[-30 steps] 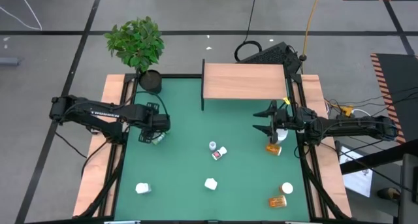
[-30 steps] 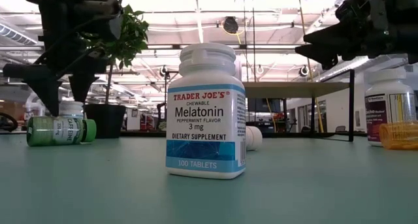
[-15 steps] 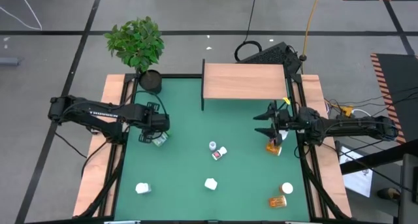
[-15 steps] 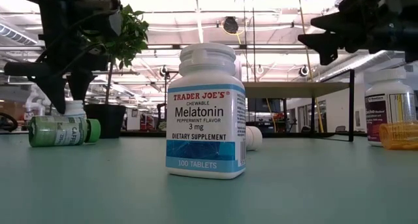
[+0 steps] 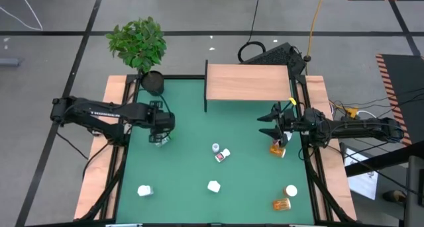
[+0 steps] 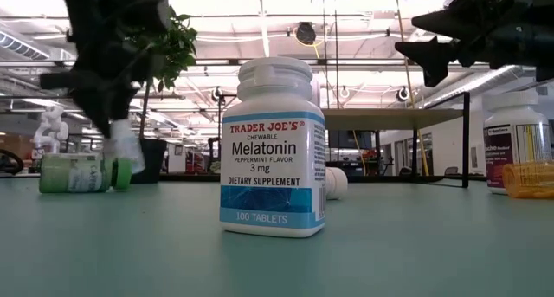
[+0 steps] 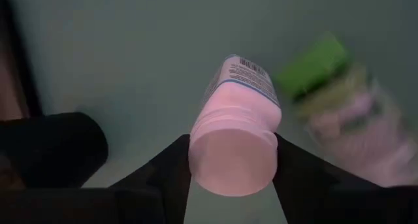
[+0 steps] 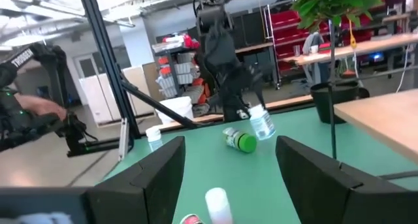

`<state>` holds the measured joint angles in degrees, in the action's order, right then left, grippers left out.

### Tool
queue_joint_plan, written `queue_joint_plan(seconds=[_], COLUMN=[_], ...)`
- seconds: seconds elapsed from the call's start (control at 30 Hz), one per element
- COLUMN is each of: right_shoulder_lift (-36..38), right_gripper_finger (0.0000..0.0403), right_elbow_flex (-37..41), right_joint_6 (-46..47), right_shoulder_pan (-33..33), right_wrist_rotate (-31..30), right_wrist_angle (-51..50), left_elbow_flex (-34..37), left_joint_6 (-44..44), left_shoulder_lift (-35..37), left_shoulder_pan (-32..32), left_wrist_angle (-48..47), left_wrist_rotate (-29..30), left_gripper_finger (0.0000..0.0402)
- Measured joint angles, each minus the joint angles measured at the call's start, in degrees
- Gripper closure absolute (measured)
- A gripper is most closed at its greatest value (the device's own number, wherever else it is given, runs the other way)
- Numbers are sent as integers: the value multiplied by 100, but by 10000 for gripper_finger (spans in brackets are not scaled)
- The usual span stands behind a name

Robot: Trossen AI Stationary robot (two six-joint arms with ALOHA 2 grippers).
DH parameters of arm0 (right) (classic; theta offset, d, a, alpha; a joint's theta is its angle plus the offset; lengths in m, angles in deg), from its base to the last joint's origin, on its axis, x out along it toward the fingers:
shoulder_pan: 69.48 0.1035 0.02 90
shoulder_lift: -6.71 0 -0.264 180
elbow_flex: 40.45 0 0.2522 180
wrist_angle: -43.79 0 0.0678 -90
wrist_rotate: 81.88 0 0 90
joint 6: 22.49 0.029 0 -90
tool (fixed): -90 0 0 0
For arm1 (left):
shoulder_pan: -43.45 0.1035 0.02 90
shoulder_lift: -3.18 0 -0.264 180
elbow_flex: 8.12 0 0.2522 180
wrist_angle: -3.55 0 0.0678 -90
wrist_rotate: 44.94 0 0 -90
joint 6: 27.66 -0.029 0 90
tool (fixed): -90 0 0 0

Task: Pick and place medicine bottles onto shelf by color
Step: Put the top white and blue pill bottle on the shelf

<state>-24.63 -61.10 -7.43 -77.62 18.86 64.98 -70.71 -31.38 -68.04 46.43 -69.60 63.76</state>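
Your left gripper (image 7: 232, 178) clamps a white bottle (image 7: 236, 136), lifted above the mat (image 5: 185, 161) by the green-capped bottle (image 6: 82, 172). Next, carry it to the shelf (image 5: 248, 82). Right gripper (image 5: 270, 123) hovers wide, empty.

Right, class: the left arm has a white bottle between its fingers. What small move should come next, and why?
Probably lift it a bit higher before heading to the shelf. The left end effector grips the white bottle tilted, barely off the mat, with the green-capped bottle lying just beside it.
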Motion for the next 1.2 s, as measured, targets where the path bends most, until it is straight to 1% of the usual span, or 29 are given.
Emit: queue_joint_plan(seconds=[0.07, 0.13, 0.2, 0.27, 0.37, 0.47, 0.57, 0.73, 0.9, 0.97, 1.0, 1.03, 1.1, 1.2], right_shoulder_lift=[-1, -2, 0, 0, -2, -4, -3, -4, -8, -8, -6, -8, -6, -19], right_gripper_finger=[167, 167, 167, 167, 167, 167, 167, 167, 167, 167, 167, 167, 167, 167], right_elbow_flex=[0, 0, 0, 0, 0, -44, -144, -219, -219, -219, -219, -219, -219, -219], right_joint_6=[167, 276, 375, 409, 426, 470, 526, 528, 459, 396, 388, 385, 381, 380], right_shoulder_pan=[0, 0, 0, 0, 0, -2, -2, -4, -10, -13, -13, -13, -16, -17], right_wrist_rotate=[-2, -4, -7, -7, -9, -15, -15, -15, -19, -38, -66, -122, -178, -195], right_wrist_angle=[3, 5, 66, 86, 86, 84, 89, 35, -123, -128, -132, -135, -142, -157], left_elbow_flex=[-347, -744, -1153, -1568, -2336, -3264, -4325, -6173, -7806, -8353, -8570, -8634, -8452, -8369], left_joint_6=[476, 767, 896, 980, 1011, 941, 704, 125, -396, -594, -676, -751, -929, -1073], left_shoulder_lift=[-2, 1, 2, -9, -293, -854, -1590, -2855, -3799, -4105, -4238, -4323, -4359, -4543], left_shoulder_pan=[8, 53, 129, 205, 411, 645, 921, 1336, 1733, 1923, 2033, 2148, 2352, 2640], left_wrist_angle=[-17, -4, -20, -22, -164, -572, -1137, -1842, -2023, -1977, -1975, -1875, -1582, -1502], left_wrist_rotate=[13, -2, -202, -257, -273, -271, -294, -379, -416, -594, -709, -827, -1030, -1340], left_gripper_finger=[224, 221, 215, 212, 213, 219, 221, 210, 205, 208, 210, 213, 216, 215])
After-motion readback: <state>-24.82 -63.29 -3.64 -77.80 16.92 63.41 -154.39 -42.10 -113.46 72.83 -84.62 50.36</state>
